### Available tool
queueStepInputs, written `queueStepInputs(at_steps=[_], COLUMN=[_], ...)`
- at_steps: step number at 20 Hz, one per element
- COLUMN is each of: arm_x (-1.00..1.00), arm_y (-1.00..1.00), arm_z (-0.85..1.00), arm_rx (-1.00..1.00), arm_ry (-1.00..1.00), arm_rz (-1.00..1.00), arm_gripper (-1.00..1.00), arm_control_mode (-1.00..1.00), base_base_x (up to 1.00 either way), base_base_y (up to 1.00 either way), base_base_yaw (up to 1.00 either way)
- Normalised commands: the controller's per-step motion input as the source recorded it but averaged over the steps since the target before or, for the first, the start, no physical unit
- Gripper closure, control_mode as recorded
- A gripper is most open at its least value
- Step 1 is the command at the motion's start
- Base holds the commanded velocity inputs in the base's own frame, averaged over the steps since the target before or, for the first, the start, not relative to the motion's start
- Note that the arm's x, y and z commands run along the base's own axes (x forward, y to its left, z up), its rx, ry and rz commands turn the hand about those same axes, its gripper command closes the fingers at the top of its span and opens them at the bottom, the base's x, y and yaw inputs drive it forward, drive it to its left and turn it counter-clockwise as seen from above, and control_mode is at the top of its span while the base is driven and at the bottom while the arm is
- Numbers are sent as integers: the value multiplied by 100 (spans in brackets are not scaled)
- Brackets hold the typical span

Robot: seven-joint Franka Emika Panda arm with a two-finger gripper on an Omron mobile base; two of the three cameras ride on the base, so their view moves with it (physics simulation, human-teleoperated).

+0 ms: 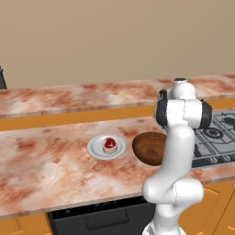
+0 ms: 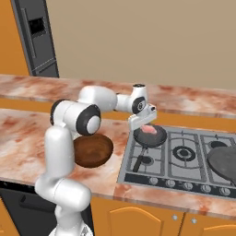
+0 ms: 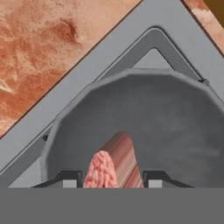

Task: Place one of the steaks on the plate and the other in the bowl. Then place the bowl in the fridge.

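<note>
Pink steak [image 3: 109, 164]: lying in frying pan [image 2: 150, 136] on the stove [image 2: 184, 156].
Gripper [image 3: 109, 183]: spread apart, fingertips flanking the pink steak.
Red steak [image 1: 109, 144]: on plate [image 1: 95, 149].
Bowl [image 2: 94, 151]: counter, beside stove.

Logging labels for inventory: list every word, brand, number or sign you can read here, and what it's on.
None can be read.
Fridge: dark dispenser panel, no lettering.
Stove: knobs along the front edge, no markings to make out.
Plate, bowl, pan, steaks: no print.
</note>
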Motion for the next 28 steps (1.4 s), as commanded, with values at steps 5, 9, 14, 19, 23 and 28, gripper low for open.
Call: queueStepInputs(at_steps=[5, 9, 14, 19, 23, 28], arm_x=[-72, -100, -100, -100, -99, -29], arm_y=[42, 59, 53, 91, 69, 57], arm_z=[81, 98, 100, 43, -28, -68], arm_rx=[-7, 2, 6, 12, 25, 11], arm_ry=[1, 10, 12, 26, 13, 1], arm_rz=[0, -5, -7, -5, -2, 15], arm_gripper=[100, 100, 100, 100, 100, 100], arm_control_mode=[-100, -100, -100, -100, -100, -100], base_base_x=[0, 0, 0, 0, 0, 0], base_base_y=[0, 0, 0, 0, 0, 0], base_base_yaw=[0, 0, 0, 0, 0, 0])
